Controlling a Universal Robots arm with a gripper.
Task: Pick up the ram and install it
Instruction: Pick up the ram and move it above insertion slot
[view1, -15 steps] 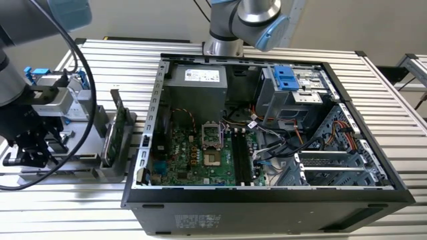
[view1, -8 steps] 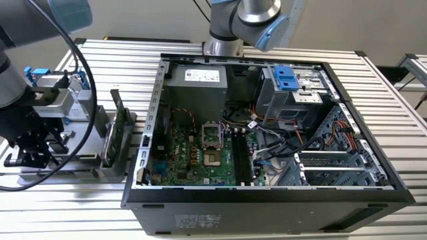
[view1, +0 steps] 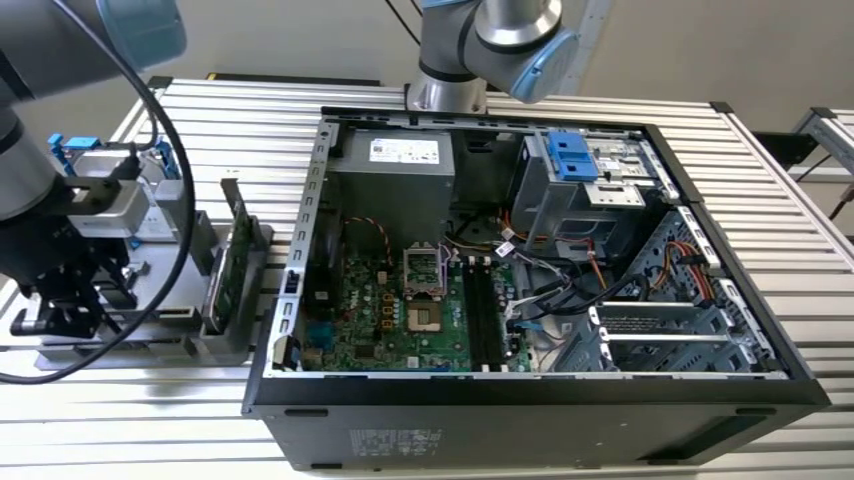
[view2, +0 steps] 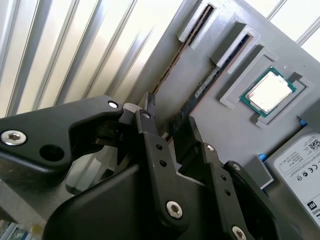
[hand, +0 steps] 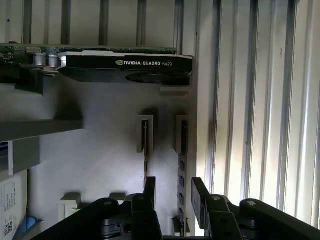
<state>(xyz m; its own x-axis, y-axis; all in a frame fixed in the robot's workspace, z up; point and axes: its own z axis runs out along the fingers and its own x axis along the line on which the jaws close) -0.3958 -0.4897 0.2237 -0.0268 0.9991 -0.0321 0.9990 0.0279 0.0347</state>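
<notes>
Tool (hand: 174, 186) released: you have its two black, flat-sided fingers (hand: 199, 195) standing apart, one on each side of the ram (hand: 181, 167). A gap shows on both sides, so nothing is clamped.

The ram is a thin, narrow stick on edge with a row of small dark chips along its face. Its far end sits in a raised slot of the matte gray plastic holder (hand: 100, 150). In the second wrist view the same stick (view2: 202, 86) runs straight in between the fingertips.

A second thin stick (hand: 145, 162) stands in the parallel slot just beside the ram, outside the fingers.

The holder also carries:
- a square processor (view2: 270, 92) with a bright metal lid and green rim, in a recess;
- a silver boxy drive (view2: 300, 170);
- a green card (hand: 125, 67) with a black shroud, upright.

The holder rests on the ribbed aluminium bench (view1: 787, 200) at the exterior view's left. It is beside the open black steel case (view1: 534, 420), where a green motherboard (view1: 387, 320) lies flat.
</notes>
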